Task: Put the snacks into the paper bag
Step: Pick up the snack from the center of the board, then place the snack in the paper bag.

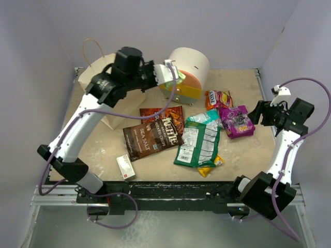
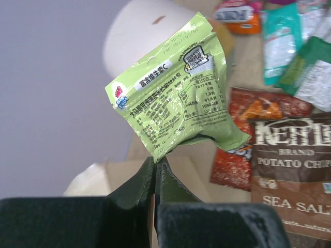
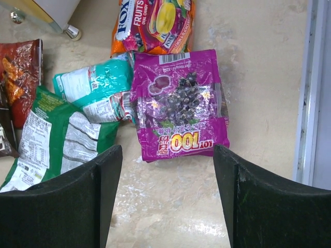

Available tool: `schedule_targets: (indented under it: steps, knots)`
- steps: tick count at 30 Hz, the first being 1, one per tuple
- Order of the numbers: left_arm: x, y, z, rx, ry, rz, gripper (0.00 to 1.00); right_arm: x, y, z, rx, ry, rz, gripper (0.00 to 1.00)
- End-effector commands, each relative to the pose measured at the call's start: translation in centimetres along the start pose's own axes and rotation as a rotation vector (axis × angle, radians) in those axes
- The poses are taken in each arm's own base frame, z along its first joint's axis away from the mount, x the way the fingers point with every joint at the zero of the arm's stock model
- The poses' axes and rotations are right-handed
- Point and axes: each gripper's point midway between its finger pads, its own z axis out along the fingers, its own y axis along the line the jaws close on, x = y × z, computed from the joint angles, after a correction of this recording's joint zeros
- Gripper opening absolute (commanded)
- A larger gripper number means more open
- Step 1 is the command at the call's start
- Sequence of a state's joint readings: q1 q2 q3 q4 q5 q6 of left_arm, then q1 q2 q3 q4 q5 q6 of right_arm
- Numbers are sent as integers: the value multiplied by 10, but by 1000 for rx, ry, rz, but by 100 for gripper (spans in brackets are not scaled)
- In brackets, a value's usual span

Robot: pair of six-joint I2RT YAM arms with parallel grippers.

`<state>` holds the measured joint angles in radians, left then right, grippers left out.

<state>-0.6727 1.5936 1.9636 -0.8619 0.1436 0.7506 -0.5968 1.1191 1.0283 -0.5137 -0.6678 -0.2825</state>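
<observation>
A light green packet (image 2: 176, 88) hangs in the air at the upper middle of the top view, pinched by its lower corner between the pressed-together fingers of the left gripper (image 2: 155, 166). It is just in front of the drawer unit (image 1: 189, 67). The paper bag (image 1: 95, 70) lies at upper left, partly under the left arm.

On the table (image 1: 243, 155), centre frame, lie the Kettle bag (image 1: 155, 137), overlapping a red-brown bag (image 1: 163, 114), and the green bag (image 1: 199, 142). At right are the purple packet (image 3: 178, 103), an orange packet (image 3: 152, 23) and a teal packet (image 3: 93, 82). The right gripper (image 3: 166, 152) hovers spread over the purple packet, holding nothing. A white box (image 1: 125, 166) sits at the near edge.
</observation>
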Motion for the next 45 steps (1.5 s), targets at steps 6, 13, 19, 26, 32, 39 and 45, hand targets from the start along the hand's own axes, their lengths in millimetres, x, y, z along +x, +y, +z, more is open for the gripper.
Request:
schedule_targets:
  steps: [6,13,19,26,32,39,45]
  knots:
    - [31,105,-111,-380,34,-183,0,-9,-1,-3,5,-38,-44,74]
    - [136,129,-143,-374,165,-420,0,-8,4,-6,-3,-45,-49,74]
    - [190,113,-149,-313,237,-539,0,-8,5,-6,-10,-48,-53,75]
    - [226,98,-140,-265,359,-548,0,-7,6,-5,-18,-41,-47,75]
    - [248,103,-125,-205,431,-570,0,-7,6,-4,-21,-41,-48,76]
    - [256,101,-105,-127,465,-568,0,-5,5,-3,-20,-34,-47,76]
    - [275,90,-99,-79,553,-553,0,-5,4,-2,-20,-31,-45,76]
